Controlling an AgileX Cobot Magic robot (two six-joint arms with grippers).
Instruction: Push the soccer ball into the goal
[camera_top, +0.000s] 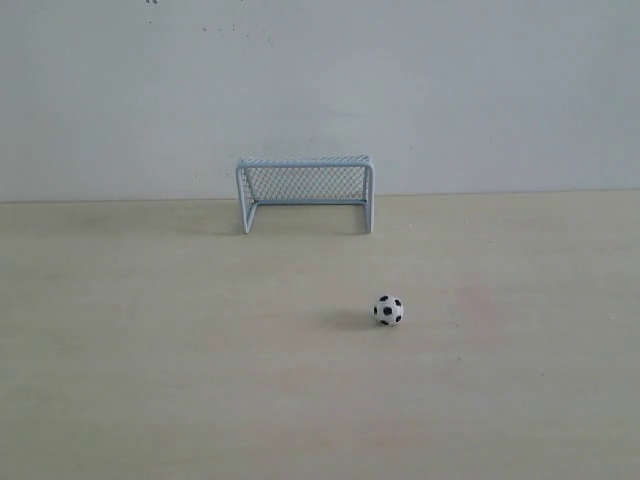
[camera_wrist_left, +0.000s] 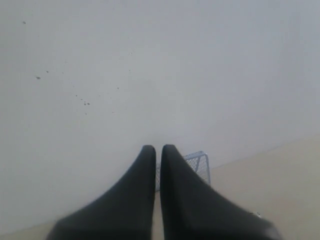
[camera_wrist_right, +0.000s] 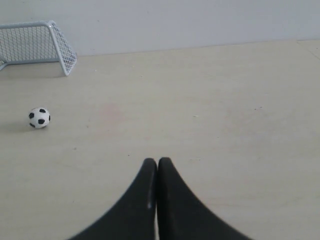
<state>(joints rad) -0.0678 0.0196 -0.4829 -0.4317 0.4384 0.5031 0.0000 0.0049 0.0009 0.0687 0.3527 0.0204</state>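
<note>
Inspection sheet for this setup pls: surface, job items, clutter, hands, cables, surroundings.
Surface: pale wooden table, flat, with a faint pinkish mark right of the ball.
Job's things: ball on the table, in front of the goal and apart from it, slightly right of the right post. The goal stands upright against the wall, mouth facing the ball.
Clutter: nothing seen.
Grippers: left hand shut, empty, pointed at the wall. Right hand shut, empty, above the table and well clear of the ball. Neither shows in the exterior view.
Cables: nothing seen.
Surroundings: plain grey wall with a few dark specks.
</note>
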